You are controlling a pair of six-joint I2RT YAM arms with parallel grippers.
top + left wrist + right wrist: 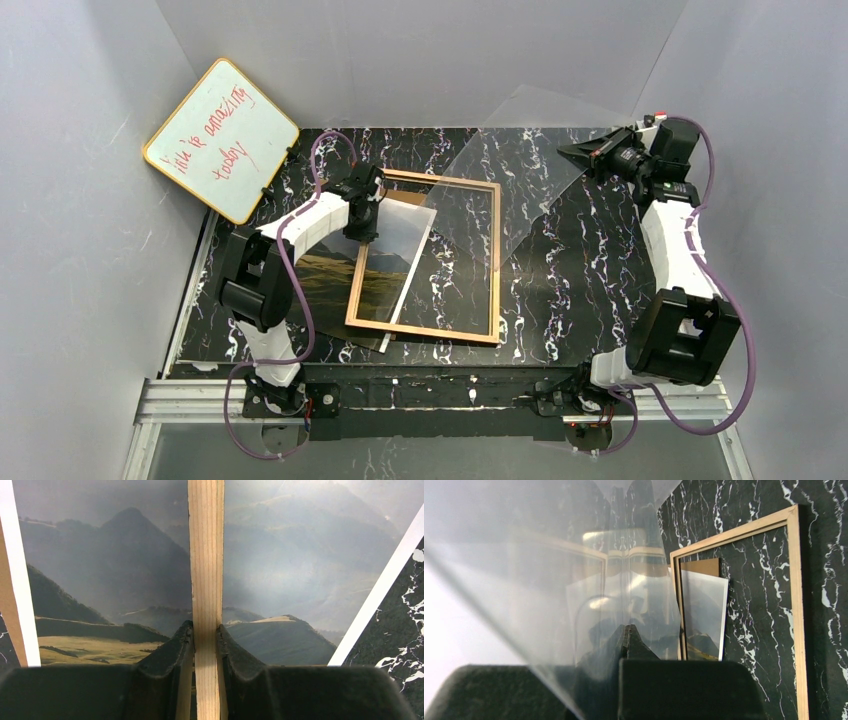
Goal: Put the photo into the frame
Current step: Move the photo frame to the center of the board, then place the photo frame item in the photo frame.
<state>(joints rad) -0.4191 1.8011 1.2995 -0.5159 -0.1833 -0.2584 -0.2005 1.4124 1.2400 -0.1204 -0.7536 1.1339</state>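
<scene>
The frame [495,262] lies wood-coloured side up in the middle of the marbled table, with no pane in it. The photo [325,285], picture side up, lies under the frame's left bar and sticks out on both sides of it. My left gripper [368,228] is shut on that left bar [205,555], with the photo [110,570] below it. My right gripper [575,152] is shut on a clear pane [520,150] and holds it raised at the back right. In the right wrist view the pane [524,570] fills the left, with the frame [796,605] and photo [704,610] beyond.
A yellow-edged whiteboard [222,138] with red writing leans at the back left corner. A brown backing panel [701,566] shows behind the photo's far edge. Grey walls enclose the table on three sides.
</scene>
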